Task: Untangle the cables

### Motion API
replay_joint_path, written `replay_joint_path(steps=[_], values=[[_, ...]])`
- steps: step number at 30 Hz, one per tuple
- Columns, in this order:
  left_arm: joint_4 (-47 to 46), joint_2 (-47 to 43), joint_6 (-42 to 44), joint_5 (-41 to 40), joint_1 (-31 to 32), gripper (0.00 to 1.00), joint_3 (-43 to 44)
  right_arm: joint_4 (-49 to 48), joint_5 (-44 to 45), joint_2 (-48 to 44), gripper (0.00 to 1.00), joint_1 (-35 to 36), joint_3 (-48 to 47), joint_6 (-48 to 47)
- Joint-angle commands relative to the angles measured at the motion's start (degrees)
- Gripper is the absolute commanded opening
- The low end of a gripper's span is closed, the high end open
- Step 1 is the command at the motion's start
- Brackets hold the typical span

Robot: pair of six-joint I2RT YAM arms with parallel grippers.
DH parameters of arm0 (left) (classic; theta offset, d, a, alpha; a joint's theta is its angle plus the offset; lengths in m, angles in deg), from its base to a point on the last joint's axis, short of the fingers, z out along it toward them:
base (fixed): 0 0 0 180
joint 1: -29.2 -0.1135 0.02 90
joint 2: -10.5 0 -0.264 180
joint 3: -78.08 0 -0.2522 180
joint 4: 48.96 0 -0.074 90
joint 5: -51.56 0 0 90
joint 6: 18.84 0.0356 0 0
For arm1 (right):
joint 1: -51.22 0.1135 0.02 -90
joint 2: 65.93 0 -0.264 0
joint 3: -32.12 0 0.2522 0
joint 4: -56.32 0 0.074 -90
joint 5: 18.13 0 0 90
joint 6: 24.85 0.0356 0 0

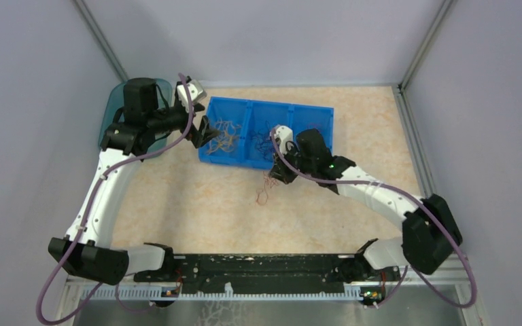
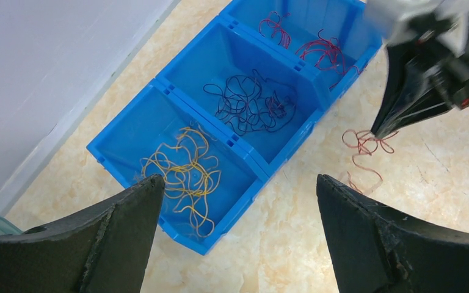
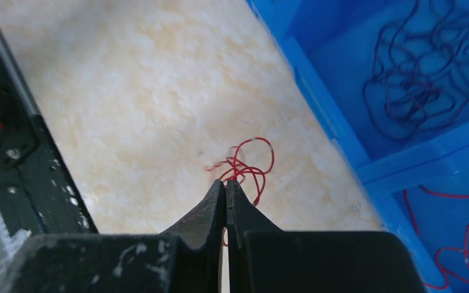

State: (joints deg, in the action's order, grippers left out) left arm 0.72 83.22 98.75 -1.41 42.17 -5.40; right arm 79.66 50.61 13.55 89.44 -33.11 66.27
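A blue bin (image 1: 272, 103) with three compartments stands at the back of the table. The left compartment holds orange-yellow cables (image 2: 186, 174), the middle one dark purple cables (image 2: 250, 104), and the right one red cables (image 2: 317, 52). One curly red cable (image 3: 250, 162) lies on the table just in front of the bin. My right gripper (image 3: 226, 182) is shut on this red cable, its tips at the tangle's far end. My left gripper (image 2: 238, 178) hovers wide open above the bin's left front corner, holding nothing.
A teal transparent cover (image 1: 112, 112) sits at the back left behind the left arm. A black rail (image 1: 258, 265) runs along the near edge between the arm bases. Grey walls enclose the table on three sides.
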Motion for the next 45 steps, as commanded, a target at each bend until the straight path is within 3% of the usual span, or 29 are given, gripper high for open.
replay_joint_path(steps=[1, 8, 12, 21, 27, 36, 45], values=[[-1.4, -1.6, -0.8, 1.6, -0.4, 0.99, -1.2, -7.4, -4.1, -9.4, 0.00, 0.5, -2.3, 3.1], [-1.1, -2.4, -0.8, 6.4, -0.4, 0.99, -2.8, -19.7, -9.6, -19.2, 0.00, -5.2, 0.1, 12.1], [-1.0, -2.4, -1.5, 7.0, -0.4, 0.99, -3.5, -22.1, -8.9, -21.7, 0.00, -8.3, 0.0, 14.7], [-2.9, -0.7, -4.8, -3.3, -0.5, 0.99, -2.1, -17.6, 9.1, -21.9, 0.00, -14.7, -3.1, 17.5], [-4.1, 1.5, -5.7, -10.0, -2.1, 0.99, 2.1, -15.0, 14.0, -22.5, 0.00, -18.2, -5.1, 19.2], [-3.7, 4.0, -6.2, -12.2, -4.7, 0.99, 5.8, -9.8, 19.0, -19.1, 0.00, -21.4, -9.8, 20.5], [-6.6, 6.3, -8.6, -16.6, -6.1, 0.99, 4.7, -6.6, 23.6, -15.9, 0.00, -21.9, -12.4, 18.9]])
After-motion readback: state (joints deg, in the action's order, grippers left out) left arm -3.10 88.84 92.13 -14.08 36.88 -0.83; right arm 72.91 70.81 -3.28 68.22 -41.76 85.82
